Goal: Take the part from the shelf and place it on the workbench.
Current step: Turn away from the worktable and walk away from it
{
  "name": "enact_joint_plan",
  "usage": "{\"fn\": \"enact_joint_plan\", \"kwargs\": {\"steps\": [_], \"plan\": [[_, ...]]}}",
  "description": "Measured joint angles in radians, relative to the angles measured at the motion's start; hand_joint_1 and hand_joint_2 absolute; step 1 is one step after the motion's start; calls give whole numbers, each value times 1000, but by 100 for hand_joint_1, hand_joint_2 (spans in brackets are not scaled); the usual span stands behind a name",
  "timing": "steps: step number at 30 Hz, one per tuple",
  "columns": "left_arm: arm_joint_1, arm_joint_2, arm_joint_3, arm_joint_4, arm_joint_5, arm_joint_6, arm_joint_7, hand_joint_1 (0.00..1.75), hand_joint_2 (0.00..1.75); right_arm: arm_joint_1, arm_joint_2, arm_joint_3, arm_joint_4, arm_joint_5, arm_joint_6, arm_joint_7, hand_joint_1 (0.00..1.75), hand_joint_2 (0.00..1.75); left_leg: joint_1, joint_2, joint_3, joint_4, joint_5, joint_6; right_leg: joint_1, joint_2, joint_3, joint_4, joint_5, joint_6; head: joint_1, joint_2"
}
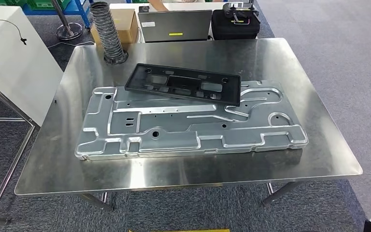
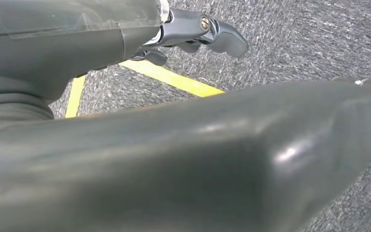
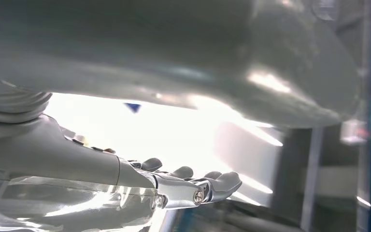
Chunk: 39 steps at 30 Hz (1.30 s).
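Observation:
A shiny metal workbench stands in front of me in the head view. On it lies a large silver stamped sheet-metal panel, flat and lengthwise. A black plastic frame part rests on the panel's far edge, partly over it. My left hand hangs over grey carpet, its dark fingers stretched out with nothing in them. My right hand also holds nothing; its fingers are loosely extended against a bright glare.
A grey corrugated hose stands at the bench's far left corner. Behind the bench are a cardboard box, a grey case and a black bag. A white table stands to the left. Yellow floor tape crosses the carpet.

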Motion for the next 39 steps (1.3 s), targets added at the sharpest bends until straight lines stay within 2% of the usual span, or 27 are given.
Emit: {"fn": "enact_joint_plan", "kwargs": {"steps": [1, 4, 5, 6, 7, 9, 10, 11, 12, 14, 16, 18, 20, 21, 24, 25, 26, 27, 28, 29, 30, 32, 33, 35, 36, 37, 39], "plan": [[0, -2, 1, 0, 0, 0, -4, 0, 0, -2, 1, -20, 49, -3, 0, -1, 0, 0, -3, -1, 18, -33, 8, 6, 1, 0, -2, 1, 8, 6, 0, 0], [0, -7, 2, 0, -1, 0, -9, 0, 0, -8, 1, -81, 205, 8, 0, -4, 0, 0, -9, 0, 6, -39, 34, 25, -4, 1, -3, -9, 32, 26, -2, 0], [0, -8, 2, 0, -1, 1, -9, 0, 0, -11, 0, -104, 261, 16, 2, -3, 0, 0, -8, 2, -3, -40, 46, 31, -6, 2, -8, -3, 20, 32, -2, 0], [-1, -10, 2, 0, -1, 2, -9, 0, 0, -15, -1, -129, 321, 23, 4, -2, 0, 0, -6, 4, -14, -43, 60, 37, -7, 4, -18, 19, -12, 38, -2, 0], [-2, -11, 2, 0, -1, 3, -9, 0, 0, -21, -4, -153, 385, 27, 6, -2, 0, 0, -4, 6, -29, -44, 74, 41, -10, 4, -32, 63, -63, 44, 0, 0], [-2, -14, 3, 0, -2, 6, -10, 0, 0, -37, -16, -197, 526, 25, 8, -3, 0, 0, -5, 8, -61, -43, 98, 45, -13, 5, -62, 197, -171, 55, 4, 0], [-1, -15, 4, 0, -2, 8, -10, 0, 0, -44, -22, -216, 592, 21, 8, -4, 0, 0, -6, 9, -77, -41, 110, 45, -14, 5, -68, 257, -196, 58, 4, 0], [0, -16, 4, 0, -3, 9, -11, 0, 0, -49, -27, -233, 650, 16, 8, -4, 0, 0, -6, 9, -94, -37, 121, 43, -14, 5, -58, 289, -196, 59, 4, 0], [1, -17, 4, 0, -3, 9, -11, 0, 0, -54, -32, -246, 697, 14, 8, -5, 0, 0, -6, 9, -111, -33, 131, 41, -15, 5, -28, 281, -176, 58, 4, 0], [1, -19, 5, 0, -3, 9, -11, 0, 0, -65, -42, -263, 768, 11, 8, -6, 0, 0, -6, 9, -140, -23, 148, 34, -15, 5, 84, 161, -143, 52, 5, 0], [-1, -22, 5, 0, -4, 10, -11, 0, 0, -82, -54, -279, 834, 18, 7, -6, 0, 0, -8, 10, -154, -16, 163, 24, -11, 7, 185, 18, -157, 40, 6, 0], [-2, -24, 7, 0, -5, 13, -11, 0, 0, -99, -73, -306, 935, 47, 5, -7, 0, 0, -7, 10, -155, -18, 179, 12, -3, 9, 211, -34, -167, 24, 10, 0], [1, -26, 11, 0, -6, 18, -11, 0, 0, -117, -93, -348, 1065, 102, 3, -3, 0, 0, -3, 9, -162, -15, 177, 0, -3, 5, 197, -36, -148, 7, 13, 0], [3, -28, 13, 0, -8, 20, -11, 0, 0, -126, -101, -374, 1129, 141, 3, 6, 0, 0, -2, 8, -173, 3, 150, -5, -3, 3, 186, -38, -136, -2, 11, 0], [7, -34, 16, 0, -12, 21, -11, 0, 0, -143, -109, -455, 1285, 282, 2, 61, 0, 0, 0, 8, -219, 165, -5, -15, -1, -1, 138, -38, -97, -17, 1, 0], [7, -35, 17, 0, -13, 21, -11, 0, 0, -146, -109, -478, 1324, 315, 2, 77, 0, 0, 0, 8, -227, 227, -34, -17, 2, -2, 120, -36, -85, -18, 0, 0], [7, -36, 18, 0, -13, 21, -11, 0, 0, -148, -109, -496, 1358, 334, 2, 87, 0, 0, 0, 8, -222, 266, -35, -17, 4, -2, 102, -33, -72, -19, 0, 0], [7, -36, 18, 0, -13, 21, -11, 0, 0, -151, -109, -511, 1385, 344, 1, 93, 0, 0, 0, 8, -201, 274, -13, -15, 6, -2, 84, -29, -61, -18, -1, 0], [6, -36, 18, 0, -13, 21, -11, 0, 0, -153, -109, -521, 1406, 347, 1, 96, 0, 0, -1, 8, -164, 246, 18, -12, 8, -2, 67, -24, -51, -17, -1, 0], [6, -36, 18, 0, -13, 21, -11, 0, 0, -155, -109, -530, 1424, 350, 1, 99, 0, 0, -3, 8, -109, 187, 42, -5, 9, -2, 52, -18, -43, -16, -1, 0], [4, -36, 18, 0, -13, 21, -11, 0, 0, -157, -109, -535, 1438, 355, 1, 103, 0, 0, -6, 8, -45, 105, 44, 2, 11, -1, 41, -11, -35, -13, -1, 0], [-1, -37, 18, 0, -14, 20, -12, 0, 0, -164, -109, -544, 1468, 382, 0, 130, 0, 0, -13, 9, 43, -25, 19, 14, 11, -2, 32, -4, -19, -3, 1, 0], [-3, -37, 18, 0, -14, 20, -13, 0, 0, -168, -110, -547, 1487, 412, 0, 159, 0, 0, -15, 9, 57, -54, 10, 18, 10, -3, 31, -5, -10, 3, -1, 0], [-4, -41, 18, 0, -16, 19, -16, 0, 0, -175, -110, -550, 1536, 499, -1, 239, 0, 0, -14, 13, 44, -65, 31, 30, 8, -2, 26, -9, 0, 15, -6, 0], [-4, -43, 18, 0, -17, 19, -17, 0, 0, -177, -109, -551, 1564, 543, -1, 282, 0, 0, -11, 15, 32, -68, 46, 37, 7, 0, 18, 4, -21, 20, -7, 0], [-4, -44, 19, 0, -18, 19, -18, 0, 0, -178, -109, -550, 1591, 581, 0, 314, 0, 0, -8, 16, 17, -72, 63, 42, 5, 2, 6, 35, -63, 25, -4, 0], [-3, -45, 19, 0, -20, 20, -21, 0, 0, -181, -107, -546, 1638, 631, 11, 352, 0, 0, -7, 18, -17, -71, 91, 47, -3, 5, -23, 154, -176, 36, 0, 0]]}}
